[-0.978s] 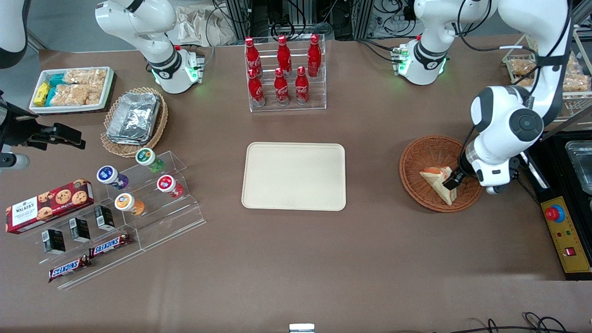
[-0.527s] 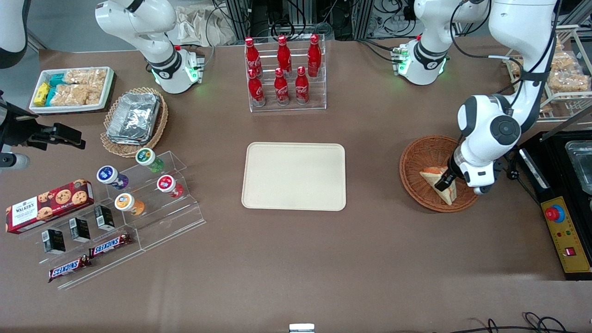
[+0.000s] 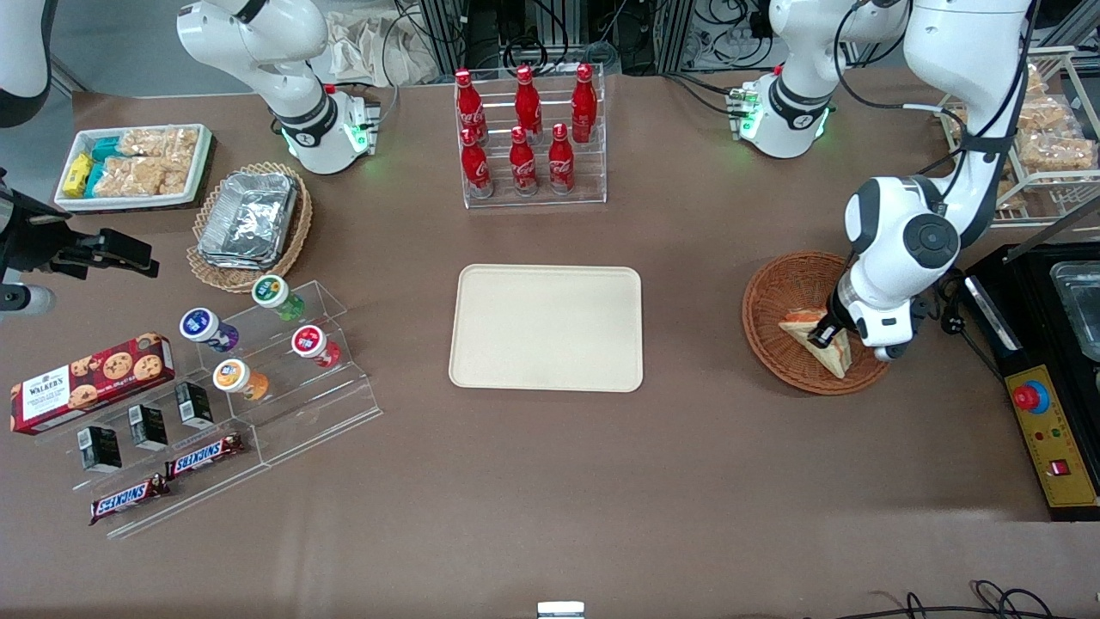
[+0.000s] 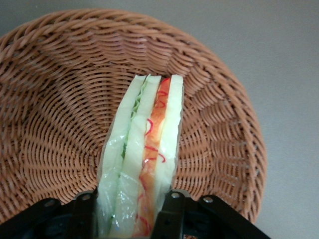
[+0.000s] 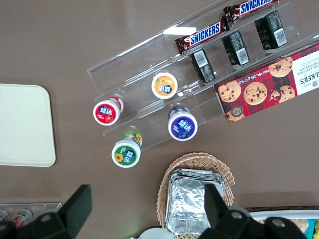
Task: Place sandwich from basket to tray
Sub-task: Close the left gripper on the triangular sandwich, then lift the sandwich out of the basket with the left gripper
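Note:
The sandwich (image 3: 816, 346) is a wrapped white wedge with red-orange and green layers. It sits in the reddish-brown wicker basket (image 3: 778, 297) toward the working arm's end of the table. My left gripper (image 3: 827, 337) is down in the basket and shut on the sandwich. In the left wrist view a black finger presses each bread face of the sandwich (image 4: 142, 149), with the basket (image 4: 60, 119) under it. The cream tray (image 3: 546, 327) lies bare at the table's middle and also shows in the right wrist view (image 5: 22, 124).
A clear rack of red cola bottles (image 3: 526, 129) stands farther from the front camera than the tray. A black box with a red button (image 3: 1044, 421) lies beside the basket. A tan basket of foil containers (image 3: 249, 219) and acrylic snack shelves (image 3: 232, 378) lie toward the parked arm's end.
My gripper has shifted slightly toward the tray and come down, with the sandwich between its fingers. The sandwich has moved a little with it inside the basket.

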### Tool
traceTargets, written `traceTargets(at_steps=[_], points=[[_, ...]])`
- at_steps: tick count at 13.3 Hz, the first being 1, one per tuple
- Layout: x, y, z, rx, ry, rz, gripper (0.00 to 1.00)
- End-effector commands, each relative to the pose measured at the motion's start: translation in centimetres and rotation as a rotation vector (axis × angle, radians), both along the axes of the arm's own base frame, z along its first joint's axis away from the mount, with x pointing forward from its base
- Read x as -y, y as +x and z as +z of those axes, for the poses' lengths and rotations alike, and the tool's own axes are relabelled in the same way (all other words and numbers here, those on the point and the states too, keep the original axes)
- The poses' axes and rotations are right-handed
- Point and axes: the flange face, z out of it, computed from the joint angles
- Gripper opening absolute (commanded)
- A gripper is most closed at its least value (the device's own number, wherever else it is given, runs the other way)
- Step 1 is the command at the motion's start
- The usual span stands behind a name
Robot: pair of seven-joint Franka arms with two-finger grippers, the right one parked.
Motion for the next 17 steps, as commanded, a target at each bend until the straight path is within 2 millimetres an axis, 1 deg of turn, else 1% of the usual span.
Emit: traceTargets(at_steps=[1,3,5,7,9,10,11,12,13,14,15,17], points=[[0.3,0.2,3.8,-0.011,0.034,-0.092,0.0],[-0.2,1.3,7.9,-0.116,0.045,-0.226,0.0],[-0.3,3.1,12.4,-0.171,0.043,-0.327,0.0],[0.1,4.6,17.7,-0.196,0.032,-0.403,0.0],[3.0,5.4,23.4,-0.21,0.021,-0.493,0.0],[5.1,5.7,26.0,-0.201,0.019,-0.512,0.0],[7.7,5.9,27.6,-0.178,0.006,-0.527,0.0],[10.4,5.8,28.5,-0.155,-0.016,-0.506,0.0],[13.6,5.4,28.6,-0.142,-0.021,-0.483,0.0],[17.4,4.9,28.4,-0.128,-0.022,-0.498,0.0],[20.9,4.3,27.5,-0.119,-0.008,-0.545,0.0],[26.7,3.6,23.9,-0.101,-0.006,-0.617,0.0]])
